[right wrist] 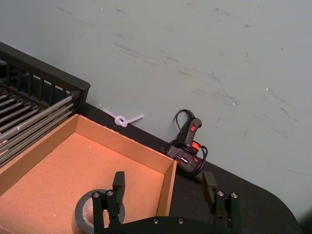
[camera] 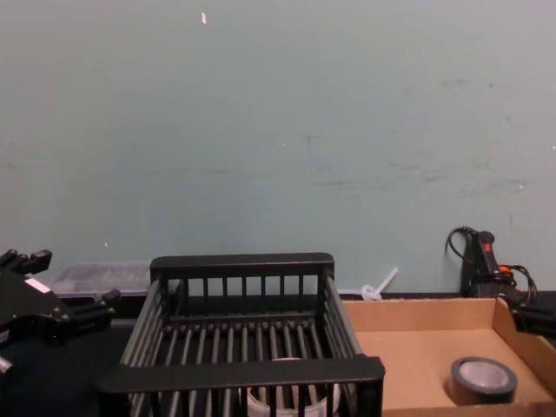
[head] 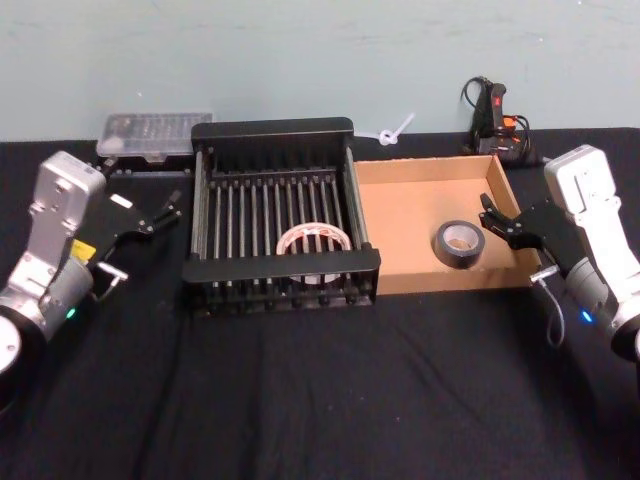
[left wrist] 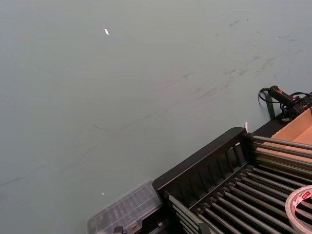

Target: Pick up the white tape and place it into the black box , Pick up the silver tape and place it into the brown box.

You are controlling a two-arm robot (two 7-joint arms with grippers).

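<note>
White tape [head: 313, 241] flat in black box [head: 272, 130]; silver tape [head: 459, 243] flat, core up, in brown box [head: 420, 172]; right tool [right wrist: 164, 187] spread, left tool [head: 166, 212] seemingly parted.

No legible text, labels, brands or numbers showing anywhere. White tape [left wrist: 303, 208] carrying small red printing along inner core, too small to read. Glue gun [right wrist: 189, 140] showing red mark, unreadable.

Colours on your black surface [head: 320, 400]

You have a white tape [head: 313, 241] with reddish print in the black box [head: 283, 130] of slatted bars at frame centre, a grey-silver tape [head: 459, 243] with a darker edge in the plain brown box [head: 420, 170] at right, and a pale green wall [head: 300, 50] above.
</note>
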